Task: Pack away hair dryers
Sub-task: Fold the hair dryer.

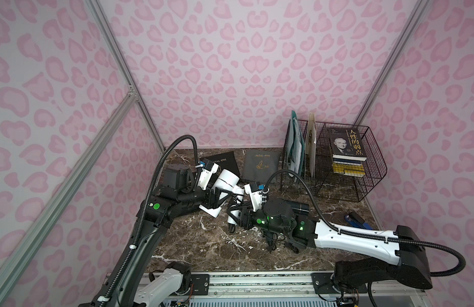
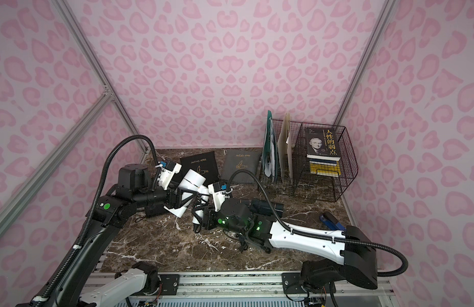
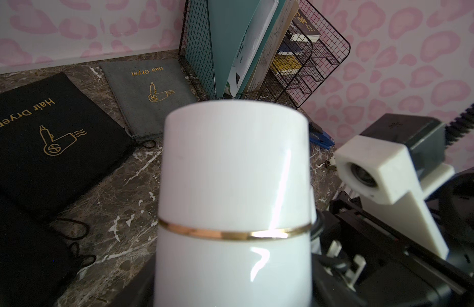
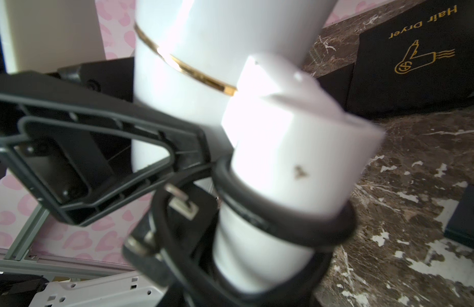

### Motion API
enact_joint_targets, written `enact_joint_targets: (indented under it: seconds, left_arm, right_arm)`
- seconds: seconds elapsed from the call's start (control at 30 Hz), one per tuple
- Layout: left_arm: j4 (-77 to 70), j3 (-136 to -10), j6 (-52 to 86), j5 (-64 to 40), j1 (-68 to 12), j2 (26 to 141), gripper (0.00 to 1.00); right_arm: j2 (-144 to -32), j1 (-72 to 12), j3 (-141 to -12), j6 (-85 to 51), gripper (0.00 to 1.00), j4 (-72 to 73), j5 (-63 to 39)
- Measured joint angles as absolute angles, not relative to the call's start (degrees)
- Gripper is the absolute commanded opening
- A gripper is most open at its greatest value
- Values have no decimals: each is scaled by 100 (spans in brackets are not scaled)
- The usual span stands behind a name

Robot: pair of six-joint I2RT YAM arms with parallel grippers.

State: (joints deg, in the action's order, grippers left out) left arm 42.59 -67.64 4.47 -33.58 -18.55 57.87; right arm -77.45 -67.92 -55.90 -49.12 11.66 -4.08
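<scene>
A white hair dryer (image 1: 227, 178) with a thin gold barrel band hangs tilted above the marble table, held by both arms. My left gripper (image 1: 216, 198) is shut on its barrel (image 3: 234, 170), which hides the jaws in the left wrist view. My right gripper (image 1: 238, 215) is shut on its handle (image 4: 291, 162), where the black cord (image 4: 283, 226) loops round. One black left finger (image 4: 97, 148) shows beside the barrel. A dark hair dryer (image 1: 299, 207) (image 2: 267, 206) lies behind my right wrist. Black cords (image 1: 270, 240) trail under that arm.
A black pouch (image 1: 226, 160) (image 3: 44, 133) and a grey pouch (image 1: 261, 164) (image 3: 148, 85) marked "Hair Dryer" lie flat at the back. Another black pouch (image 3: 20, 252) lies nearer. A wire rack (image 1: 369, 170) with folders and books stands back right. A blue-black tool (image 1: 355, 220) lies at the right edge.
</scene>
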Motion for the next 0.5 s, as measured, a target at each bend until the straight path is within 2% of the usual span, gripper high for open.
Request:
enact_joint_targets:
  seconds: [0.3,0.5]
  left_arm:
    - [4250,-6932,589,-3428,-1885,5854,2]
    - [4346,-6895,639,-3297,-1885,5833,1]
  right_arm:
    - [-7620,-6753,-5411,-5046,10,1634,-480]
    - [-7902,-6724,-5970,-5424,18,851,-766]
